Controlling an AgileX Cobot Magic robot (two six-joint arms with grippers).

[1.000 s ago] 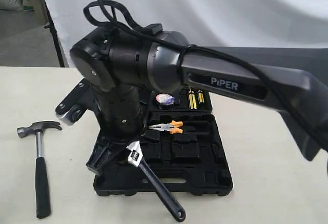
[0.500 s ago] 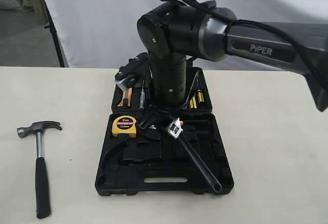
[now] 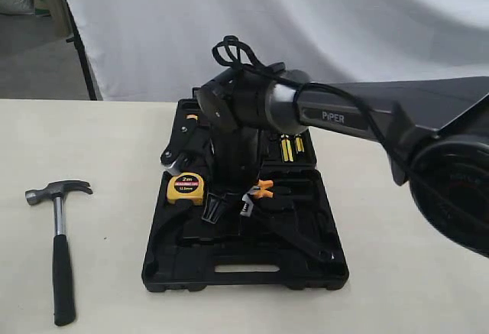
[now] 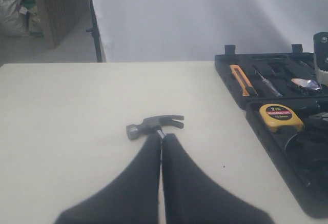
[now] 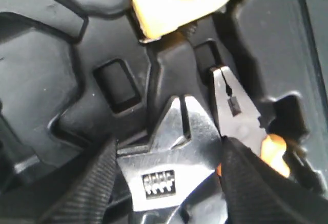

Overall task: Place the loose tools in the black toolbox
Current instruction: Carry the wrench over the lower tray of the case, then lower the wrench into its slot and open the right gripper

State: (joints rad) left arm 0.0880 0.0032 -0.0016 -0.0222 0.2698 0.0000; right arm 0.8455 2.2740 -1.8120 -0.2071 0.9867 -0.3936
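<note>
My right gripper point(image 3: 231, 205) is shut on the silver head of the adjustable wrench point(image 5: 171, 165), one finger point(image 5: 89, 185) on each side of it. It holds the wrench low over the open black toolbox point(image 3: 244, 277), and the black wrench handle point(image 3: 306, 244) slants toward the box's front right corner. The claw hammer point(image 3: 59, 250) lies on the table left of the box. In the left wrist view the hammer head point(image 4: 154, 125) shows just past my shut, empty left gripper point(image 4: 162, 135). The small tape roll point(image 4: 306, 84) sits in the toolbox lid.
A yellow tape measure point(image 3: 186, 189) and orange-handled pliers point(image 3: 264, 189) sit in the toolbox recesses beside the wrench head. Screwdrivers and a knife point(image 4: 241, 79) line the lid. A white backdrop hangs behind the table.
The right arm has swung the wrench from the box's front left edge to over its middle and lowered it. Hammer and left gripper have not moved.
</note>
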